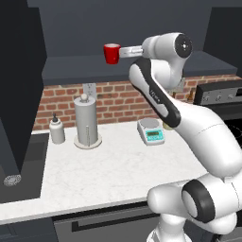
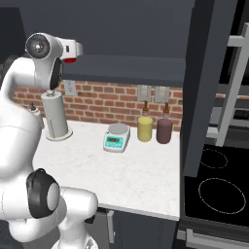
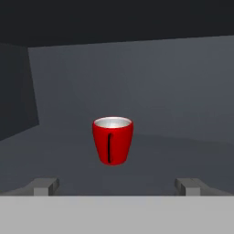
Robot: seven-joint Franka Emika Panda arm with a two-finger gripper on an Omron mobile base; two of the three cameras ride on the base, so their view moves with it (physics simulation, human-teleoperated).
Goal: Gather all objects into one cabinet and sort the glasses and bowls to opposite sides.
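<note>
The red cup (image 3: 112,140) is seen standing on the cabinet (image 1: 85,66) shelf, well in from its edges, with the claw (image 3: 116,186) spread wide and holding nothing, so other cups and bowl probably remain to be gathered.

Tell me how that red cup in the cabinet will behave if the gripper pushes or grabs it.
The red cup looks glossy, so the fingers may slip on it. It tapers toward a narrow base, so a high push would probably tip it rather than slide it. It seems rigid and, being small, likely light. Once on its side, its round wall could let it roll along the cabinet shelf.
</note>
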